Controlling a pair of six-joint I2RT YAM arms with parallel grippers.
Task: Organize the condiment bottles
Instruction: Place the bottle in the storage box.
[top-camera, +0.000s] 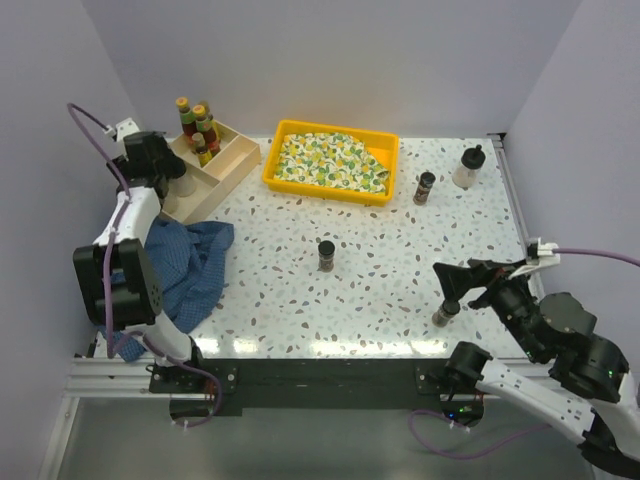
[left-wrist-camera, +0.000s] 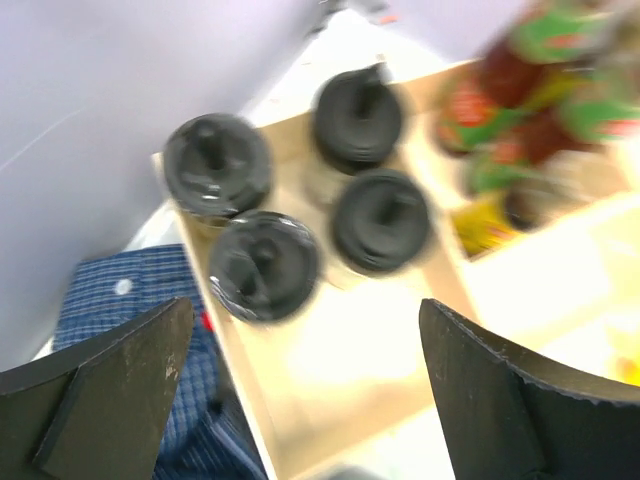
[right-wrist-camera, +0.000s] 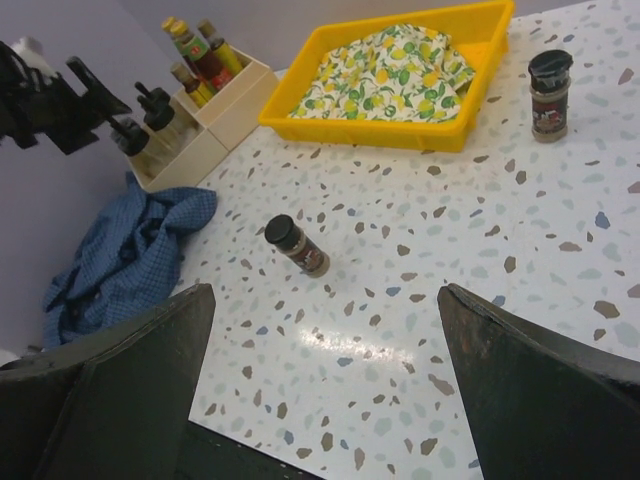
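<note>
Speckled table (top-camera: 380, 270): a wooden box (top-camera: 235, 160) at far left holds sauce bottles (top-camera: 198, 125) in its far compartment and four black-capped bottles (left-wrist-camera: 265, 265) in another. The tray (top-camera: 385, 135) holds a cloth (top-camera: 325, 160). Three jars (top-camera: 326, 254) and a clear bottle (top-camera: 467, 168) stand apart on the table. All are upright, caps up. The left claw (left-wrist-camera: 305, 330) gapes above the box; the right claw (right-wrist-camera: 320, 300) is spread wide, empty.

Left arm (top-camera: 130, 218), right arm (top-camera: 520, 385): white links, bulky black joint housings. Purple cable (top-camera: 85, 115) trailing from each wrist. Fingers (left-wrist-camera: 110, 390) matte black, wedge-shaped, edges rough. Bases on black plate (top-camera: 320, 375), aluminium rail (top-camera: 100, 375).
</note>
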